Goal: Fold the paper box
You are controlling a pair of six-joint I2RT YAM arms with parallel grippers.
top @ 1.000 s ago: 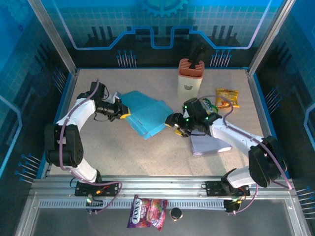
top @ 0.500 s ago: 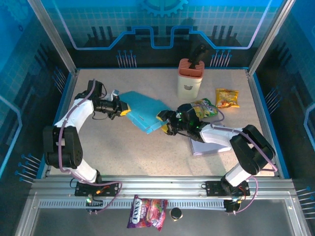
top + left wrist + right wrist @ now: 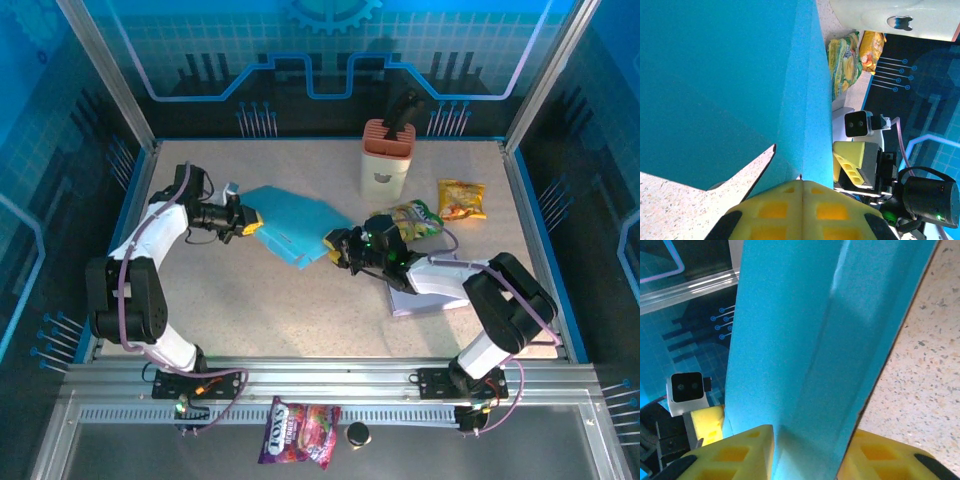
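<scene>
On the left of the speckled table, the left gripper has its yellow fingers pinched on the left edge of the blue paper box; its wrist view shows the two pads pressed together with the sheet's edge caught at their seam. The paper box is a flattened sheet with a visible crease, stretched left of centre between the two arms. The right gripper is closing on the box's right corner, and its wrist view shows the blue card running between its fingers. Behind it stands a white holder with an orange top. Further right lie a green snack bag and an orange snack bag, with a white booklet nearer the arm bases.
</scene>
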